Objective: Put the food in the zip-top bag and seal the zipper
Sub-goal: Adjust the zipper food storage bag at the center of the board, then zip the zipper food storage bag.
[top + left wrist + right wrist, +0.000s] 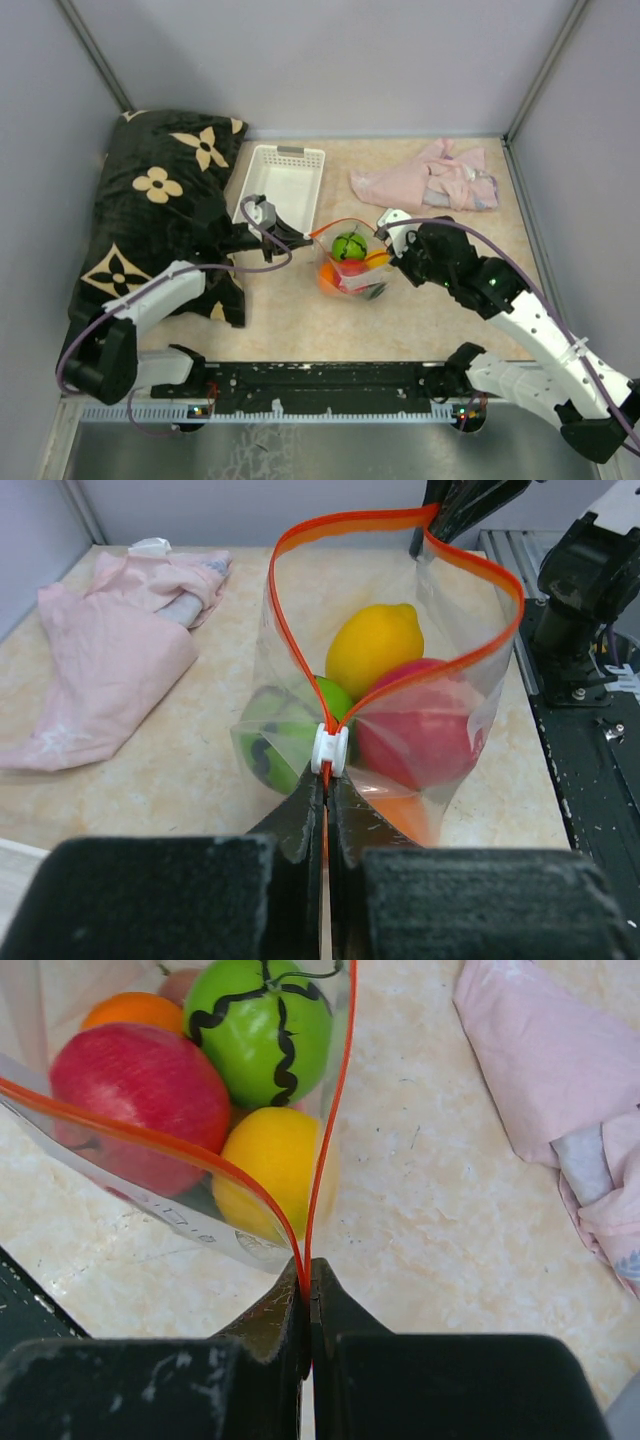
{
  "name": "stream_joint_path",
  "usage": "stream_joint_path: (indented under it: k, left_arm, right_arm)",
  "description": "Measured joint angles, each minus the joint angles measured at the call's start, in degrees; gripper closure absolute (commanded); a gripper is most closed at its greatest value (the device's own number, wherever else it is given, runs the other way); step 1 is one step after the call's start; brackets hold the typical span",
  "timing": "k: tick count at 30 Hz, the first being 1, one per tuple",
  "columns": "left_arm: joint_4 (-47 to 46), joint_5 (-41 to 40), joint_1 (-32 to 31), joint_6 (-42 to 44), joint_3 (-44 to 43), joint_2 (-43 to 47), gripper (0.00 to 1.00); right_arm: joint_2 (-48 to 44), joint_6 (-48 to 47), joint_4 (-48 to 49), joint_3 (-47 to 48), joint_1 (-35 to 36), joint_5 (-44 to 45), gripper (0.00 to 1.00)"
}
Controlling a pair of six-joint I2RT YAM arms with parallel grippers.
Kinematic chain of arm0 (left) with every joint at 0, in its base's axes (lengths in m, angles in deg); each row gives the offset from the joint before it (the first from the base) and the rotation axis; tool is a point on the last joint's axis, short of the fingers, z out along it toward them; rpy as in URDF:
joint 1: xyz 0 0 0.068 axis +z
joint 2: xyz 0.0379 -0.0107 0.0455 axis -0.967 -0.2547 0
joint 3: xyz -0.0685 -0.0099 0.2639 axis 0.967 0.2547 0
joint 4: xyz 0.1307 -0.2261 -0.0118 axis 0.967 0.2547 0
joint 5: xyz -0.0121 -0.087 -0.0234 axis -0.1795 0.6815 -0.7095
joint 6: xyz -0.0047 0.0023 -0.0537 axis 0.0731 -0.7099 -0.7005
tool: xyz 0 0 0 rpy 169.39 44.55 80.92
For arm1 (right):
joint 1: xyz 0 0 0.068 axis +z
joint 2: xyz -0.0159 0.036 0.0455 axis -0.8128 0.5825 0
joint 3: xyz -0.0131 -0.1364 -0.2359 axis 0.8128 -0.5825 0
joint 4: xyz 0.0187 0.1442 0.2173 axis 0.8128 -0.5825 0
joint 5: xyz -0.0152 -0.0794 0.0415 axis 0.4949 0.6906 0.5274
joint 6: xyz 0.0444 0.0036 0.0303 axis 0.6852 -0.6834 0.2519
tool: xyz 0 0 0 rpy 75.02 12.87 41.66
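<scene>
soft, even light fills all three views, leaving only faint shadows on the table (pixel 300 320). in both wrist views the near black fingers (pixel 295 825) blur out of focus. pale glare streaks the clear zip-top bag (pixel 275 695), while the food (pixel 375 645) looks sharp.

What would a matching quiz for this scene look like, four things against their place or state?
Things: 1 yellow lemon; 2 pink cloth; 3 white basket; 4 left tool.
Places or states: A far right on the table; B shut on the zipper; C inside the zip-top bag; D beside the black pillow.
Pairs: 1-C, 2-A, 3-D, 4-B.
</scene>
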Motion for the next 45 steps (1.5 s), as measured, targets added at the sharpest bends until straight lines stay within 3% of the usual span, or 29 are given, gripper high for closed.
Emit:
stream_joint_path:
  k: [5, 17, 21, 23, 32, 45]
  left_arm:
    - [6.3, -2.0, -0.1, 3.1, -0.4, 5.4, 1.0]
    - [27.0, -8.4, -0.3, 8.9, -6.7, 8.1, 1.0]
    - [28.7, -8.4, -0.5, 9.4, -7.5, 8.1, 1.0]
    - [29.3, -8.4, -0.6, 9.4, -7.5, 7.9, 1.0]
    - [30.7, -8.5, -1.1, 9.8, -7.5, 7.3, 1.0]
    - [31.5, -9.3, -2.1, 10.0, -7.5, 7.3, 1.0]
  right_arm:
    - [-1.3, 0.0, 0.0, 0.0, 0.0, 1.3, 1.0]
    - [-1.1, -0.5, 0.5, -0.5, 0.0, 3.0, 0.99]
    - [-0.9, -0.5, 0.8, -0.5, 0.0, 0.4, 0.69]
    - [-0.8, -0.5, 1.2, -0.5, 0.0, -1.2, 0.62]
    - [0.9, -0.8, 3.3, 0.5, 0.0, -11.8, 0.48]
    - [16.2, 1.4, 24.6, 5.3, 0.0, -30.0, 0.47]
